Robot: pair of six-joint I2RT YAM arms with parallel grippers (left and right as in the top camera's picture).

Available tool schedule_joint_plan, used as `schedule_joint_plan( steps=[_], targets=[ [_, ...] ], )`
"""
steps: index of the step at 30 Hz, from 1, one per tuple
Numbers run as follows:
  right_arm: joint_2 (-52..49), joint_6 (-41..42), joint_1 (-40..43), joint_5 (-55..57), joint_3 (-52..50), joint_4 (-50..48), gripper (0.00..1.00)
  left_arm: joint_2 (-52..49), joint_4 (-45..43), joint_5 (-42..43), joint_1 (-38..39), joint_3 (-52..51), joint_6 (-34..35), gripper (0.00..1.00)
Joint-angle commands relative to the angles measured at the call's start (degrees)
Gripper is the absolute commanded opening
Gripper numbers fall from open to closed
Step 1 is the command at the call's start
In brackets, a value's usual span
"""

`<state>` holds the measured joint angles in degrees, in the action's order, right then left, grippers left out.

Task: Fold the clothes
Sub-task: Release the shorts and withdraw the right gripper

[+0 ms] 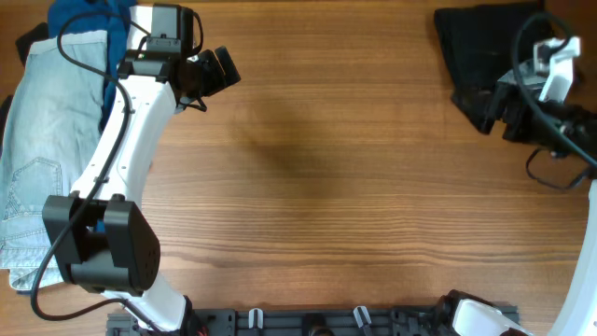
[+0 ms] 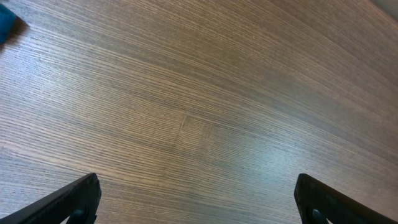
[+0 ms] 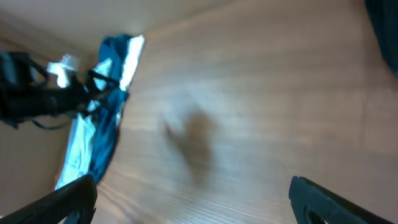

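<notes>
Faded light-blue jeans [image 1: 42, 140] lie along the table's left edge, with a dark-blue piece [image 1: 84, 14] at the far left corner. A folded black garment [image 1: 480, 47] lies at the far right. My left gripper [image 1: 219, 70] is open and empty over bare wood, right of the jeans; its wrist view [image 2: 196, 202] shows only wood between the fingers. My right gripper [image 1: 494, 107] is open and empty at the black garment's near edge. Its blurred wrist view [image 3: 193, 199] looks across the table at the blue and white clothes [image 3: 102, 124].
The wooden table [image 1: 326, 187] spans the view. The arm bases and a black rail [image 1: 326, 322] sit at the near edge. The left arm [image 1: 121, 168] runs beside the jeans.
</notes>
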<state>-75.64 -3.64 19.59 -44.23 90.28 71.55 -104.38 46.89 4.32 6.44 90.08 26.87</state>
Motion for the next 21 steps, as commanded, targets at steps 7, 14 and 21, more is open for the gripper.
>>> schedule_joint_plan(
  steps=[7,14,21],
  targets=[
    [0.24,-34.69,-0.39,-9.70,-1.57,-2.43,1.00,-0.66,0.07,-0.55,0.22,0.13,-0.72,1.00],
    [21.62,-10.64,-18.69,16.39,-28.50,-37.16,1.00,-0.66,0.07,-0.55,0.22,0.13,-0.72,1.00],
    [46.58,-3.50,-25.42,26.88,-61.55,-60.63,1.00,-0.66,0.07,-0.55,0.22,0.13,-0.72,1.00]
  ],
)
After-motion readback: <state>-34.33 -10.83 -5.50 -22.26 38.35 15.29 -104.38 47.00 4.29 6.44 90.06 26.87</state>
